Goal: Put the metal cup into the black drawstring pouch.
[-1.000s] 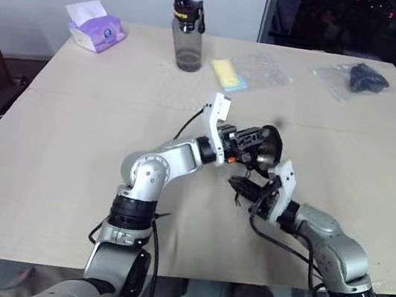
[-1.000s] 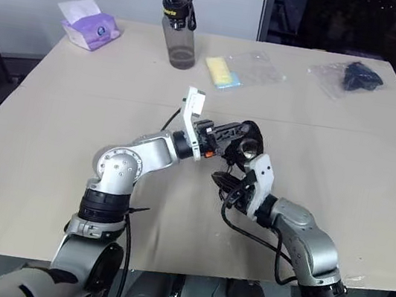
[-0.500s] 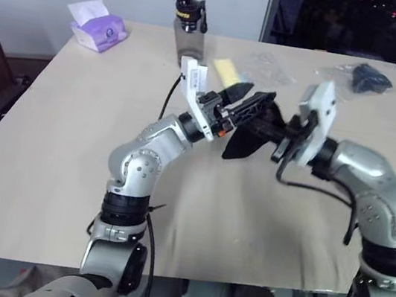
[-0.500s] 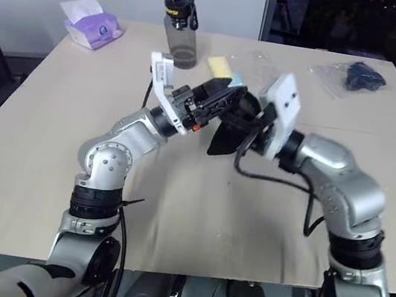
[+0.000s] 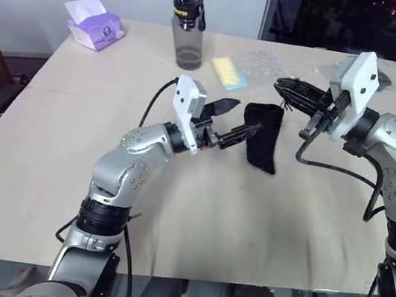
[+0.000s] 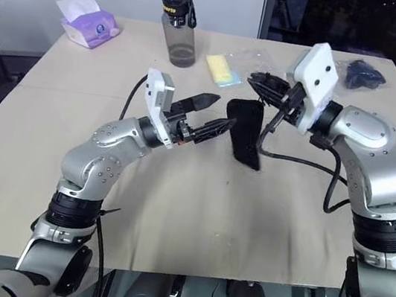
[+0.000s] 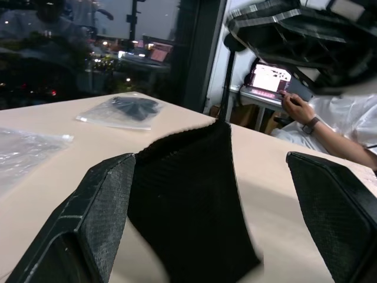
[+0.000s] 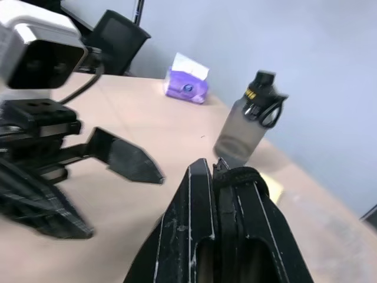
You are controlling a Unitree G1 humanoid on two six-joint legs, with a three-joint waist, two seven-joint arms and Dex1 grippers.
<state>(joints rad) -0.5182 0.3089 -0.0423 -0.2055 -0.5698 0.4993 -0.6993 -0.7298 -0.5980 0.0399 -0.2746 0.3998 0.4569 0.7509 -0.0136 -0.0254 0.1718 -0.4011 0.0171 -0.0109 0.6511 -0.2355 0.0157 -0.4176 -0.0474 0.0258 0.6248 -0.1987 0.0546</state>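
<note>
Table [image 5: 44, 169] w/ clear water bottle [image 5: 186, 30] & tissue pack [image 5: 93, 26] near far-left corner. Black drawstring pouch [image 5: 262, 145] hangs above table center, top pinched by right tool [image 5: 286, 91]. Left tool [image 5: 234, 120] spread wide, just beside pouch. Metal cup: can't tell where.

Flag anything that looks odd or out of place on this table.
Only the black pouch: it dangles in mid-air above the table, pinched at its top by the right gripper. The left gripper is open beside it. The cup isn't visible.
</note>
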